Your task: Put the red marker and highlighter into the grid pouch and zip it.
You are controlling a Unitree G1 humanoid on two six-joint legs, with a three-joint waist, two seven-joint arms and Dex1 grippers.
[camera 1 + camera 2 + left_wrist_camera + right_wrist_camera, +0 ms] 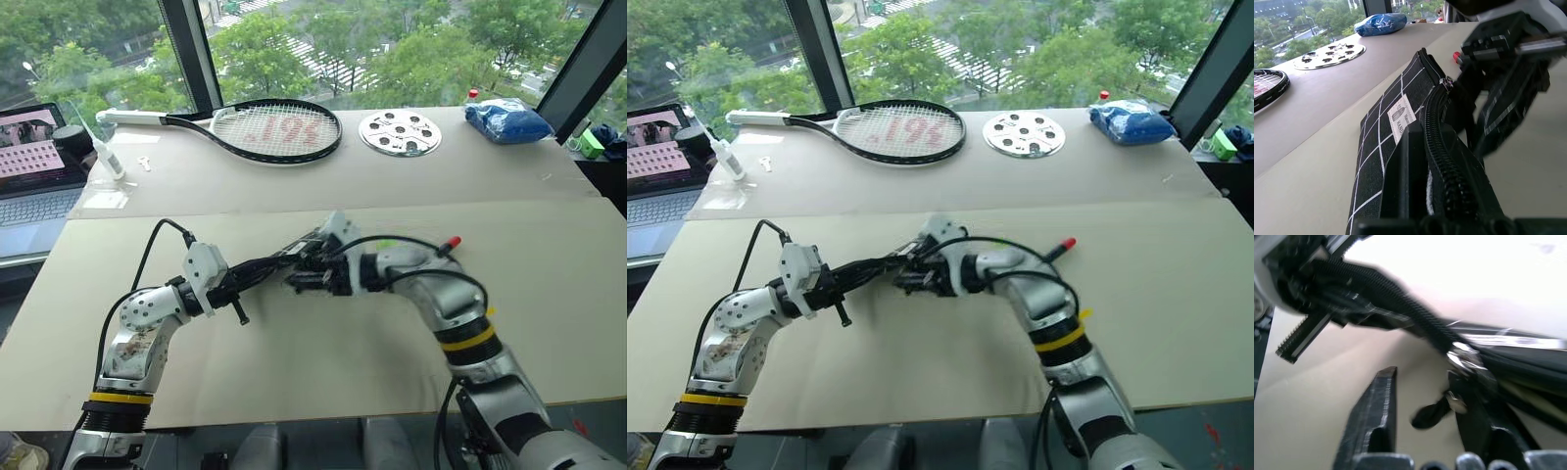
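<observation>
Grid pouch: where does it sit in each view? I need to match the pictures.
Left eye: grid pouch at the picture's centre, mid-table.
Right eye: just left of centre.
Left wrist: close up, white label showing.
Right wrist: its zipper edge, close up.
Shared landmark: red marker beyond the pouch.

My arms — silver-grey metal links, yellow band on each forearm, black cables looping over the wrists, white wrist housings, black two-fingered pincers — toothed rail beside one.
</observation>
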